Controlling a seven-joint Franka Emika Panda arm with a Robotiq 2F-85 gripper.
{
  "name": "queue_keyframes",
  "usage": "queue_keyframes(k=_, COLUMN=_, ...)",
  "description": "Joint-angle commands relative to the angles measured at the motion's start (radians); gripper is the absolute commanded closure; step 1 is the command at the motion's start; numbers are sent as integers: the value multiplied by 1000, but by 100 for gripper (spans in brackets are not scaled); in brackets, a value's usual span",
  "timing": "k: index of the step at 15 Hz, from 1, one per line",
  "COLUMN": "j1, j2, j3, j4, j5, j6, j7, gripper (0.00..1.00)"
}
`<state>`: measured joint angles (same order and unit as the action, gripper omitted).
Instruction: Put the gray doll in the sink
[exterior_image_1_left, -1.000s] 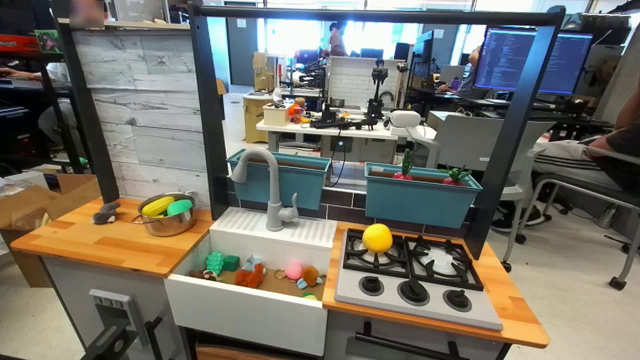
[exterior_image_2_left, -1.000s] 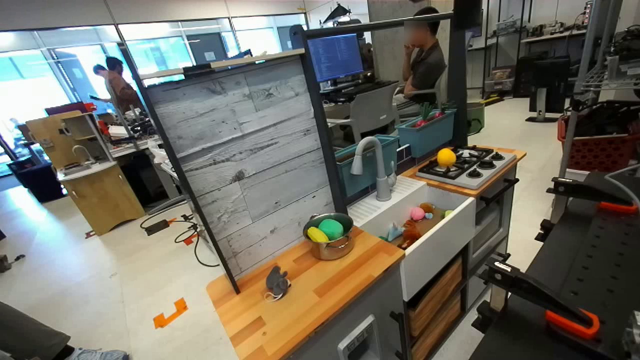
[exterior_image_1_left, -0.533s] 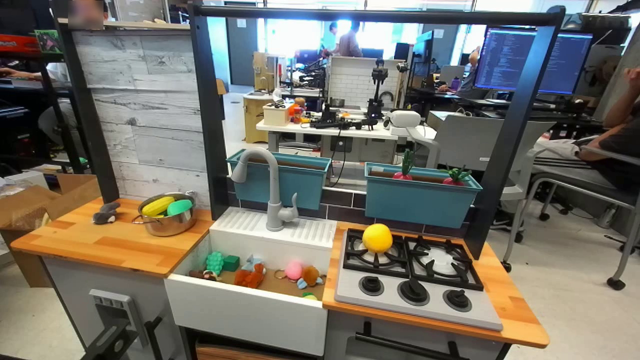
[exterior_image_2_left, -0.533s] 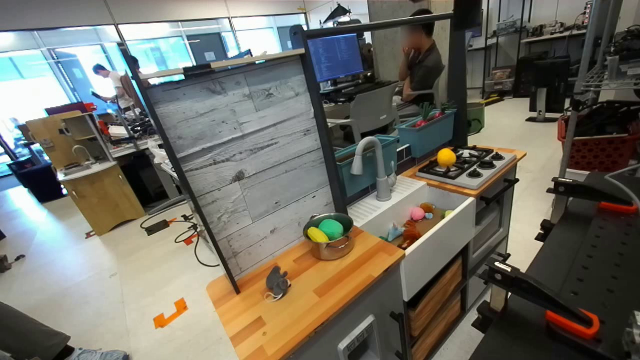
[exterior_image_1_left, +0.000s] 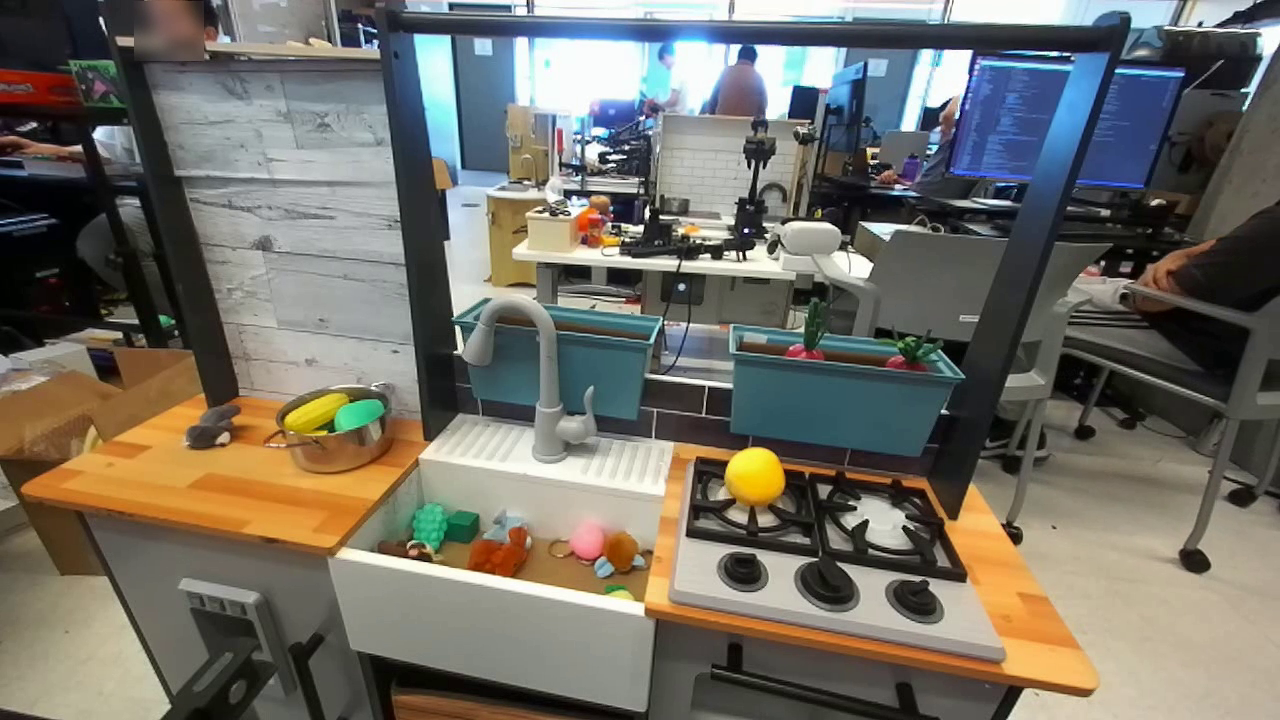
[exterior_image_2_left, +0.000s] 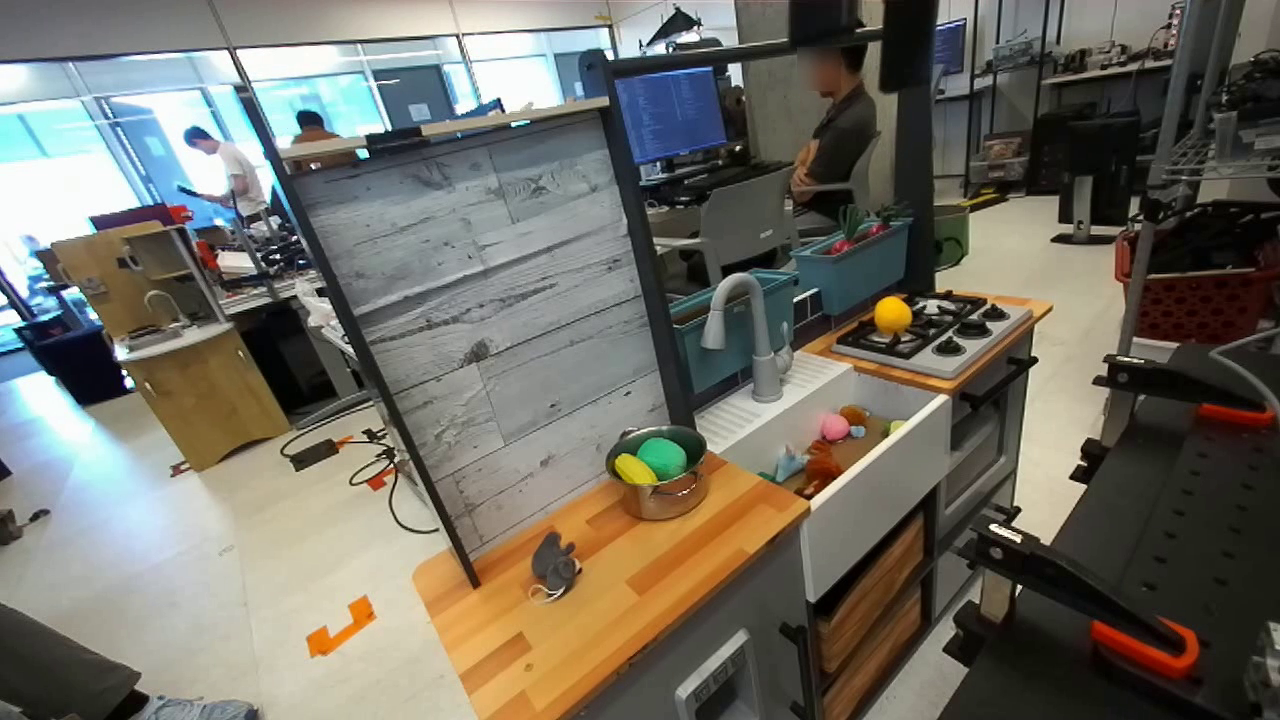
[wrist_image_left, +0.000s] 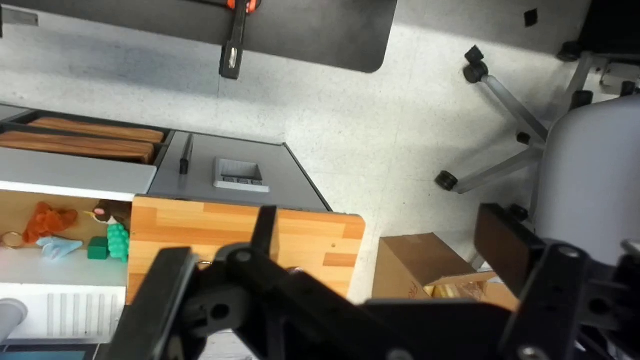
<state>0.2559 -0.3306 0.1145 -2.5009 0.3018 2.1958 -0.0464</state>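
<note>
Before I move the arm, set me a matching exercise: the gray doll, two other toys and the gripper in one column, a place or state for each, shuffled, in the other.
1. gray doll
2. round yellow toy
3. round pink toy
4. gripper

A. in the sink
B. open
C. on the stove
D. on the wooden counter

Pairs: 1-D; 2-C; 3-A; 4-B

Counter (exterior_image_2_left: 640, 580): 1 gray doll (exterior_image_2_left: 552, 563), 1 pot (exterior_image_2_left: 652, 503)
</note>
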Motion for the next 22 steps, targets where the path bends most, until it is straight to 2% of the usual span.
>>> queue_keyframes(k=1, j1=-1, j2=233, j3=18, j4=67, j5=21, j6=169, j7=-72, gripper=0)
queue_keyframes(k=6, j1=-26, j2=546, j3=39, j4=252, j5=4, j6=192, j7=-85, gripper=0)
queue_keyframes(k=12, j1=-33, j2=931, j3=53, j4=607, j5=-33, j6=179, j7=3, gripper=0)
queue_keyframes(k=17, j1=11, j2=1208, j3=45, j4=891, j5=-68, j6=174, j7=112, gripper=0)
queue_keyframes(k=22, j1=89, j2=1433, j3=15, j4=1159, j5=-128, j6=224, j7=247, gripper=0)
